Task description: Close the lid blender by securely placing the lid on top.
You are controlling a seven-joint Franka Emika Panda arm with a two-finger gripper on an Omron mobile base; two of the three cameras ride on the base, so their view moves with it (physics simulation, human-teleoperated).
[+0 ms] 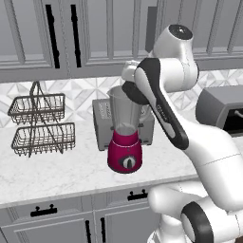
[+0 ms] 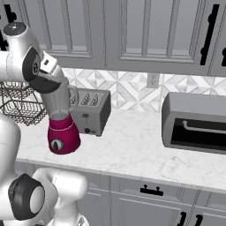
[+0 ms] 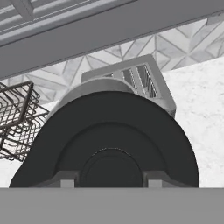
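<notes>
The blender [image 1: 125,153] stands near the counter's front edge: a clear grey jar [image 2: 57,103] on a magenta base [image 2: 63,134] with a round dial. A round black lid [image 3: 109,135] sits at the jar's mouth, also seen as a dark disc [image 2: 45,83] under my hand. In the hand view my gripper [image 3: 109,183] is directly above it, its two fingertips [image 3: 65,183] pressed against either side of the lid's centre knob. I cannot tell whether the lid is fully seated on the rim. My own forearm hides the jar's right side in the left base view.
A boxy grey toaster [image 1: 105,124] stands right behind the blender. A two-tier wire basket rack [image 1: 40,124] is to the left by the backsplash. A dark microwave [image 2: 194,121] sits at the right. Upper cabinets [image 2: 145,31] hang low above the arm.
</notes>
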